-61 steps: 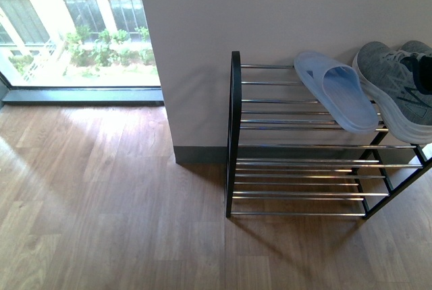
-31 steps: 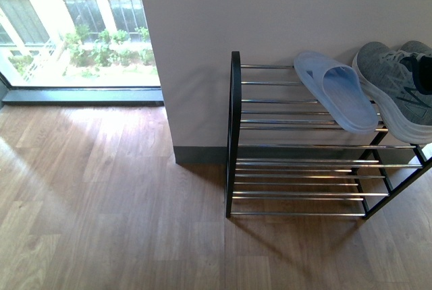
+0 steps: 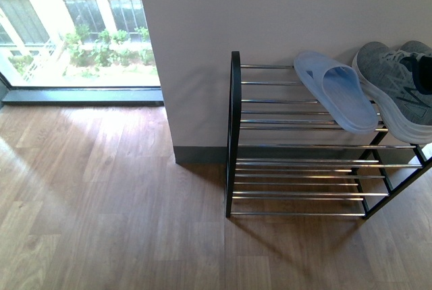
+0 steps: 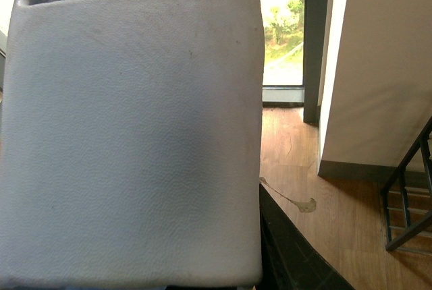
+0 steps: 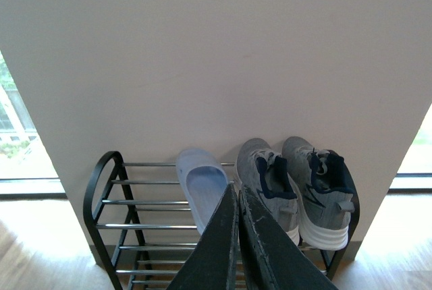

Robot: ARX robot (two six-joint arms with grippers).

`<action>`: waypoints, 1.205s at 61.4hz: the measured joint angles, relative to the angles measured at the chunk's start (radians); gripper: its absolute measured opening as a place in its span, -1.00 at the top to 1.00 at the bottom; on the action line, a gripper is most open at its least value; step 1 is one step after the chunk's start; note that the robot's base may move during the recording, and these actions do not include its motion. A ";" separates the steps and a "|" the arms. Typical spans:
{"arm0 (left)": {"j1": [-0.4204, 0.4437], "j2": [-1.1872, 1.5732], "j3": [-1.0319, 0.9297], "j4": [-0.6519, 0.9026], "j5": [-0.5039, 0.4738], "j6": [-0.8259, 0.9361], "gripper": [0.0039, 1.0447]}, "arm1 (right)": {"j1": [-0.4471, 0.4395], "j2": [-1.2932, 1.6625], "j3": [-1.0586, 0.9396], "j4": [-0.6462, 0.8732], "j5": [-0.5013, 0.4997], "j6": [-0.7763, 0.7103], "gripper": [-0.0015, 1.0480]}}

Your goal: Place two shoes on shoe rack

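Left gripper: jaws hidden, but a pale slide (image 4: 131, 141) fills its camera, so you're likely holding it; can't confirm. Right gripper (image 5: 237, 199) is closed, empty. Rack (image 3: 234, 135) top tier has one slide (image 3: 335, 98) beside the sneakers (image 5: 297, 185). Set yours flat across the rods, left of its mate.
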 joint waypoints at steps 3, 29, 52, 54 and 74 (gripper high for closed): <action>0.000 0.000 0.000 0.000 0.000 0.000 0.97 | 0.000 -0.016 0.000 -0.016 0.000 0.000 0.97; 0.000 0.000 0.000 0.000 0.000 0.000 0.97 | 0.000 -0.127 0.000 -0.126 0.000 0.000 0.97; 0.000 0.000 0.000 0.000 0.000 0.000 0.97 | 0.000 -0.319 0.000 -0.325 0.000 0.000 0.97; 0.000 0.000 0.000 0.000 0.000 0.000 0.97 | 0.000 -0.319 0.000 -0.325 0.000 0.000 0.88; 0.002 0.000 0.000 0.000 -0.007 0.000 0.97 | -0.001 -0.320 0.000 -0.325 -0.005 0.000 -0.31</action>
